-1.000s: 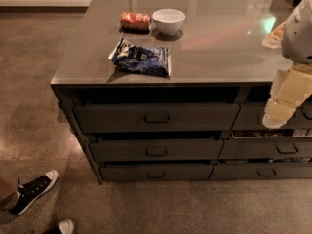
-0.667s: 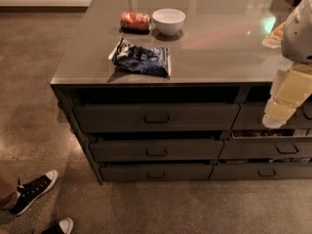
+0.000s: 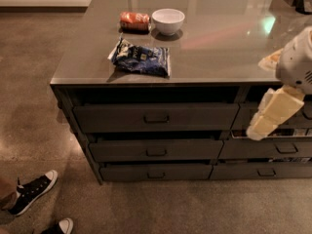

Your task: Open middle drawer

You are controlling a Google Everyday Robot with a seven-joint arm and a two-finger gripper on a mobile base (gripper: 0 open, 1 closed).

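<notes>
The middle drawer (image 3: pixel 156 150) is a wide dark grey drawer with a low flat front and a small rectangular centre pull (image 3: pixel 156 152). It sits in the left column of the cabinet, below a taller-fronted drawer (image 3: pixel 156 117) and above a bottom drawer (image 3: pixel 156 172). Its front stands about level with the fronts around it. My gripper (image 3: pixel 257 129), cream-coloured, hangs down from a white wrist (image 3: pixel 297 60) at the right. It is in front of the right-hand drawers, well to the right of the middle drawer's pull and a little above it, and touches neither.
On the grey countertop (image 3: pixel 219 48) lie a blue snack bag (image 3: pixel 141 57), a red packet (image 3: pixel 134 19) and a white bowl (image 3: pixel 168 21). Drawers fill the right column. A person's black sneakers (image 3: pixel 31 191) stand on the floor at the lower left.
</notes>
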